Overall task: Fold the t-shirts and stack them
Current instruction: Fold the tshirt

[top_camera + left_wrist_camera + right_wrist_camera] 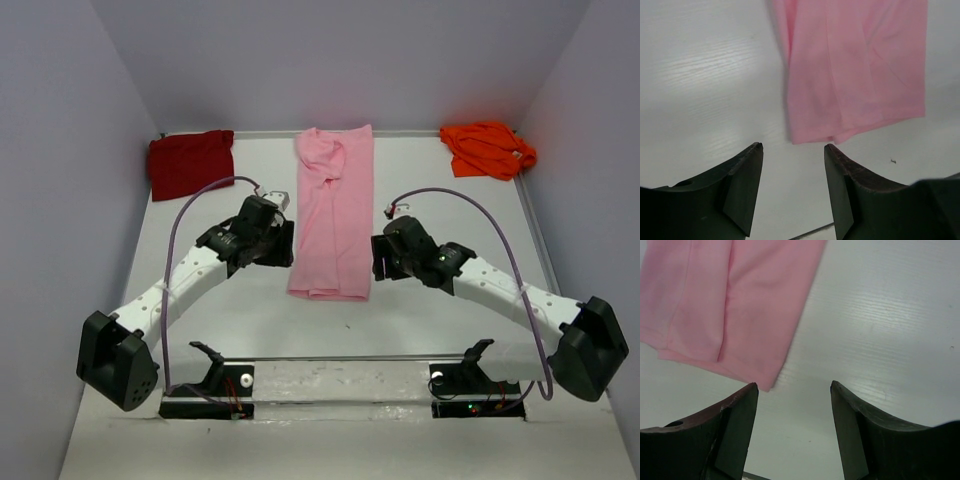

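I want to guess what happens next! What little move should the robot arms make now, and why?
Probably both slide inward and down onto the near corners of the pink t-shirt. It lies flat as a long strip, and the left end effector and right end effector sit open and empty, one on each side of its near hem.
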You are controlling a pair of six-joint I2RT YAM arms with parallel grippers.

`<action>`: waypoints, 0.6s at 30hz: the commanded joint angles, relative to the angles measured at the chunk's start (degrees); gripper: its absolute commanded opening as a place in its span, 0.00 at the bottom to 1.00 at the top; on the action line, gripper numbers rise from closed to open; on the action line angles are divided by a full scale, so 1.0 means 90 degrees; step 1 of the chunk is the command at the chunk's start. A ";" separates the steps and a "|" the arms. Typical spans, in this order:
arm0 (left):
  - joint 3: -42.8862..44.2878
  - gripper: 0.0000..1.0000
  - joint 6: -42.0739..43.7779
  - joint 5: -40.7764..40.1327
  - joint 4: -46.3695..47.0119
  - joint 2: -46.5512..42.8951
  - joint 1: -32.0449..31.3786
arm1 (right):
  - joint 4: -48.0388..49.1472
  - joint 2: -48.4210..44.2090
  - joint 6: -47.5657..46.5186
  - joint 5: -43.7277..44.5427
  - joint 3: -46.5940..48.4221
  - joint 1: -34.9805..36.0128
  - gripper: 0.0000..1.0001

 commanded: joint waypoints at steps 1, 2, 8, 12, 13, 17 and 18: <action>-0.0149 0.62 0.0114 0.1365 -0.0335 -0.0065 -0.0017 | 0.0042 0.0139 0.0148 0.0516 -0.0001 0.0107 0.66; -0.0228 0.62 0.0084 0.1482 -0.0335 -0.0065 -0.0017 | 0.0082 0.0237 0.0177 0.0527 -0.0011 0.0165 0.66; -0.0618 0.61 -0.0013 0.1981 -0.0287 0.0091 -0.0017 | 0.0492 0.0930 0.0421 0.0644 -0.0051 0.0410 0.66; -0.0707 0.60 -0.0072 0.1727 -0.0364 0.0159 -0.0008 | 0.0551 0.1253 0.0422 0.0770 0.0106 0.0410 0.66; -0.0697 0.60 -0.0043 0.1746 -0.0374 0.0179 -0.0008 | 0.0561 0.1282 0.0422 0.0800 0.0116 0.0410 0.66; -0.0678 0.60 -0.0014 0.1601 -0.0384 0.0529 -0.0008 | 0.0609 0.1283 0.0421 0.0751 0.0194 0.0410 0.66; -0.0658 0.60 -0.0004 0.1590 -0.0345 0.0589 -0.0008 | 0.0648 0.1263 0.0441 0.0742 0.0184 0.0410 0.66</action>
